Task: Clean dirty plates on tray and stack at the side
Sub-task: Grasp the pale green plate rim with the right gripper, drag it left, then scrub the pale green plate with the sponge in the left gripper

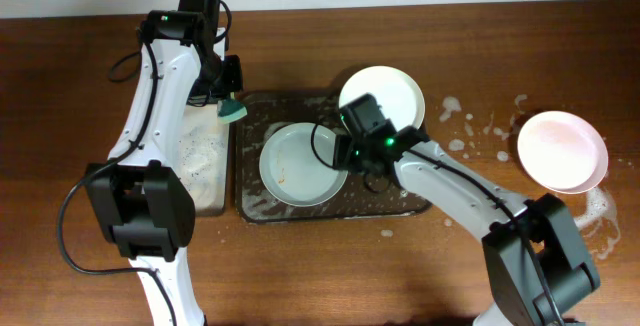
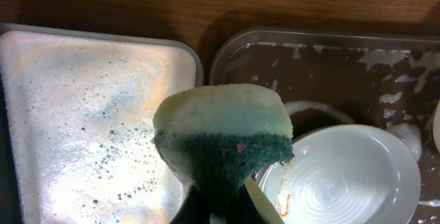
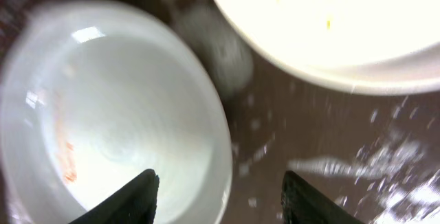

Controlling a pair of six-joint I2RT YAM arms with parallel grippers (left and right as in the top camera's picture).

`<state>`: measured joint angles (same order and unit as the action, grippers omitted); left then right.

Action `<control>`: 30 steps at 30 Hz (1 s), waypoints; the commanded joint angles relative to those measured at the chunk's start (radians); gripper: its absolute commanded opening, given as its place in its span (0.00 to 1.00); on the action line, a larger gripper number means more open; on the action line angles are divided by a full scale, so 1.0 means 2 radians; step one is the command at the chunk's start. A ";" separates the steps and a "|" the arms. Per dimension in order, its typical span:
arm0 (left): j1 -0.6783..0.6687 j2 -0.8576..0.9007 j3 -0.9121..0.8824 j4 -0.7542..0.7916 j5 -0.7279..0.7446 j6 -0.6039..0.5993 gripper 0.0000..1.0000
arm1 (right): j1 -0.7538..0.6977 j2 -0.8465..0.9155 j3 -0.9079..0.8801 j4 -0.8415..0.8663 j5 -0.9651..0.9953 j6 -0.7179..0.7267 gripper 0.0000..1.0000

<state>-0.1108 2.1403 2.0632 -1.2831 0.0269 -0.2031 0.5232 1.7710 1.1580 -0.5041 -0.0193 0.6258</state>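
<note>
The dark tray with foam streaks holds a pale green-tinted plate with orange streaks. A white plate rests at the tray's far right corner. A third plate sits on the table at the right. My right gripper is open, its fingers either side of the tinted plate's right rim; the white plate lies just beyond. My left gripper is shut on a green and yellow sponge above the gap between the two trays, near the tinted plate.
A narrower tray covered in white foam lies left of the main tray; it also shows in the left wrist view. Foam splashes dot the table between the tray and the right plate.
</note>
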 commanded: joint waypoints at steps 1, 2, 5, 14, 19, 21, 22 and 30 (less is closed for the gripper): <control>0.000 -0.023 0.008 -0.001 0.002 -0.002 0.01 | -0.042 0.004 0.021 -0.008 -0.071 -0.049 0.55; 0.000 -0.023 0.008 -0.001 0.002 -0.002 0.01 | -0.047 0.013 0.021 -0.008 -0.093 -0.049 0.52; 0.000 -0.023 0.008 -0.001 0.002 -0.002 0.01 | -0.043 0.064 0.021 0.000 -0.136 -0.049 0.44; -0.009 -0.022 -0.016 -0.002 0.015 -0.003 0.01 | -0.043 0.116 0.021 0.037 -0.172 -0.034 0.17; -0.062 -0.022 -0.097 0.025 0.046 -0.003 0.01 | -0.043 0.116 0.021 0.040 -0.168 -0.021 0.04; -0.097 -0.022 -0.142 0.036 0.047 -0.003 0.01 | -0.043 0.116 0.021 0.041 -0.168 -0.021 0.04; -0.110 -0.022 -0.160 0.050 0.045 -0.003 0.01 | -0.043 0.116 0.021 0.041 -0.168 -0.021 0.04; -0.131 -0.022 -0.321 0.194 -0.048 -0.003 0.01 | -0.043 0.116 0.021 0.043 -0.168 -0.021 0.04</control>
<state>-0.3737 2.1067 1.5116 -0.9539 0.0727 -0.2031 0.4335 1.9816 1.1950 -0.4191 -0.3576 0.5774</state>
